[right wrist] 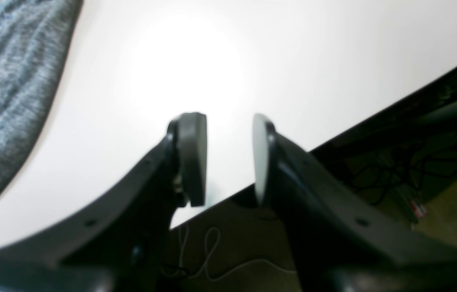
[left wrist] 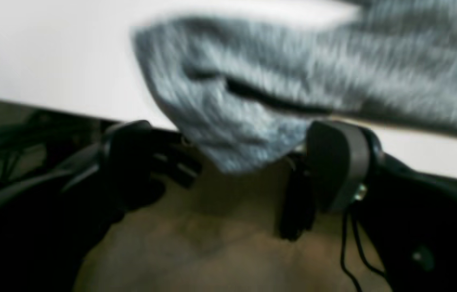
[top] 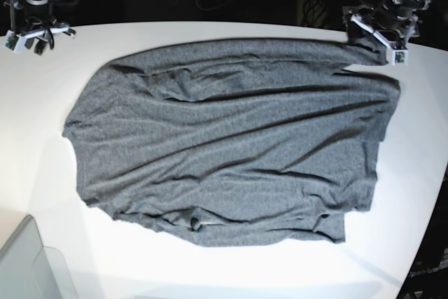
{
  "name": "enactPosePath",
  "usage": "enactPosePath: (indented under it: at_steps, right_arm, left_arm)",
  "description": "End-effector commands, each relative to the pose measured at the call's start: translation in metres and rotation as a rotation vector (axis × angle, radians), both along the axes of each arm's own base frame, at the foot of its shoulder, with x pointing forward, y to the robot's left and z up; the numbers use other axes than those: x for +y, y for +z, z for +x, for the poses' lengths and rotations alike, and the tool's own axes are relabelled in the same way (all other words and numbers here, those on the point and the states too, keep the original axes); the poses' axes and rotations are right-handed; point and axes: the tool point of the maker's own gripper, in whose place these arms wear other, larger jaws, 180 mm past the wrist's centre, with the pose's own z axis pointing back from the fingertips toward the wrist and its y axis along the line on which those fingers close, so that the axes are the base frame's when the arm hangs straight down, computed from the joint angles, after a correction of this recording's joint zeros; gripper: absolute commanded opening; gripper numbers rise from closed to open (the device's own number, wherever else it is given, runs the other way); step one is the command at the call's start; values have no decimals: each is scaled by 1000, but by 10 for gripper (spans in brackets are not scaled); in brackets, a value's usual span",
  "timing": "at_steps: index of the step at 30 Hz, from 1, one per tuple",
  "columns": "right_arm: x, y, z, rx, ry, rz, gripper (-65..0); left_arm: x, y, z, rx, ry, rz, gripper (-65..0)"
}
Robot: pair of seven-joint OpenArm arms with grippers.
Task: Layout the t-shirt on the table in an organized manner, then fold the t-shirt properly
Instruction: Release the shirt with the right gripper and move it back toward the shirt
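1. In the left wrist view, much blurred, the left gripper point(left wrist: 228, 162) is seen with its jaws spread wide at the table point(left wrist: 50, 61) edge. A corner of the t-shirt point(left wrist: 293, 77) hangs over that edge and drops into the gap between the two fingers point(left wrist: 340, 162). No grip is made: neither finger is seen pressed onto the cloth. Dark cables and a brownish floor are seen below the edge.

2. In the right wrist view, the right gripper point(right wrist: 228, 158) is held over the bare white table point(right wrist: 293, 61), just at its edge. Its jaws are partly apart, and nothing is held between the pads point(right wrist: 192, 158). The t-shirt point(right wrist: 5, 89) is seen only at the upper left, well apart from the fingers.

3. In the base view, the t-shirt point(top: 231, 138) is laid out across the middle of the table point(top: 413, 194), wrinkled, with some edges folded under. The left gripper point(top: 378, 36) is placed at the cloth's upper right corner; the right gripper point(top: 31, 33) stands at the upper left of the table, apart from the cloth. A translucent bin corner point(top: 31, 264) is seen at the lower left.
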Motion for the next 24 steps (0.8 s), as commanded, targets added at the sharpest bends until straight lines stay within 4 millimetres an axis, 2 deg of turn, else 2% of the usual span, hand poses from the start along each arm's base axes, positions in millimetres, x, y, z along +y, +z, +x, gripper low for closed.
enactPosePath:
  at_steps: [1, 7, 12, 15, 17, 20, 24]
  right_arm:
    - [-3, 11, 4, -31, 11, -26, -455]
    - [-3, 11, 6, -35, 11, -26, -456]
    - [-3, 11, 6, -37, 11, -26, -456]
    - [-2, 13, 7, -41, 15, -28, -456]
    - [1, 12, 9, -40, 24, -22, -456]
    - [13, 8, 15, -39, 57, -3, -458]
    - [32, 2, 24, -41, 106, 28, -470]
  left_arm:
    - [7, 5, 4, -17, -2, 24, -77]
    - [8, -3, 7, -7, 11, 5, -78]
    - [7, 0, 16, -27, 9, 5, -96]
    - [5, 0, 19, -32, -11, 2, -211]
    - [1, 1, 19, -33, -47, -4, -336]
    - [-1, 2, 22, -41, -65, -9, -476]
    - [-2, 4, 28, -54, -64, -9, -612]
